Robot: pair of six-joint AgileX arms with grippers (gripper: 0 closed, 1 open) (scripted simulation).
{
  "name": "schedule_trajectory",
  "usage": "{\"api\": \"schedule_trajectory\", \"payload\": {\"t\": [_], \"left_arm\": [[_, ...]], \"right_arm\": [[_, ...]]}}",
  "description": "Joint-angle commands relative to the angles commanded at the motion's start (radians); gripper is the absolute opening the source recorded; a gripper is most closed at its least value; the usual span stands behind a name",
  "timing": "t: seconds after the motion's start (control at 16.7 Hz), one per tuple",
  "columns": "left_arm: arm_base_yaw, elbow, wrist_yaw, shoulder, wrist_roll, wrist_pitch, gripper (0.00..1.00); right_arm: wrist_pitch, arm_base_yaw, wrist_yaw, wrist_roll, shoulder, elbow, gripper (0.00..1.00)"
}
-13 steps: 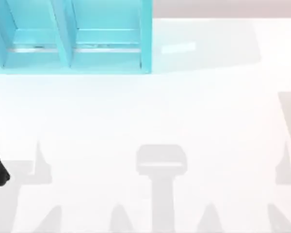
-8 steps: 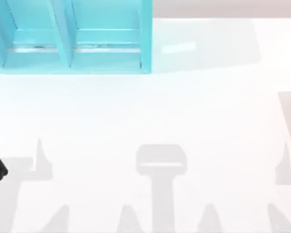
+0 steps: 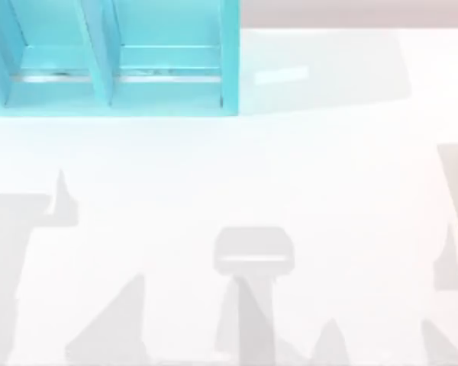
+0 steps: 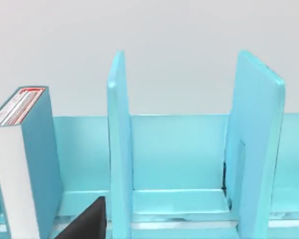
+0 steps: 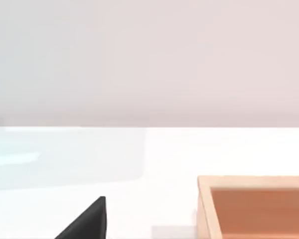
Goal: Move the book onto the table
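Observation:
The teal-blue book (image 4: 37, 149) stands upright in a compartment of the turquoise shelf unit (image 4: 179, 159), with white page edges and red-white trim at its top end. In the left wrist view a black part of my left gripper (image 4: 87, 221) lies low in front of the shelf, beside the divider (image 4: 120, 149) next to the book and apart from it. The white table (image 3: 290, 175) spreads out in front of the shelf unit (image 3: 168, 69). In the right wrist view a black part of my right gripper (image 5: 87, 221) hangs over the table (image 5: 139, 164).
An open wooden box (image 5: 254, 209) stands on the table near my right gripper. The shelf unit takes up the back left of the table. Grey arm shadows (image 3: 252, 259) fall across the front of the table.
The dark piece of my left arm at the top view's left edge has gone out of the picture. Its shadow has shifted up towards the shelf unit.

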State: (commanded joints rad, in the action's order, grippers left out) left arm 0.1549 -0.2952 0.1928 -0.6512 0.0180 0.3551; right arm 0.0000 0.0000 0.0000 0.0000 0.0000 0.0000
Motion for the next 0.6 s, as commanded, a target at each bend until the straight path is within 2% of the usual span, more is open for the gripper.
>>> {"api": "schedule_trajectory", "payload": {"t": [0.6], "left_arm": [[0.249,-0.390,0.271,-1.051,0.039,0.480,1.00]], "right_arm": [[0.000,0.000,0.000,0.000,0.000,0.000,1.00]]}}
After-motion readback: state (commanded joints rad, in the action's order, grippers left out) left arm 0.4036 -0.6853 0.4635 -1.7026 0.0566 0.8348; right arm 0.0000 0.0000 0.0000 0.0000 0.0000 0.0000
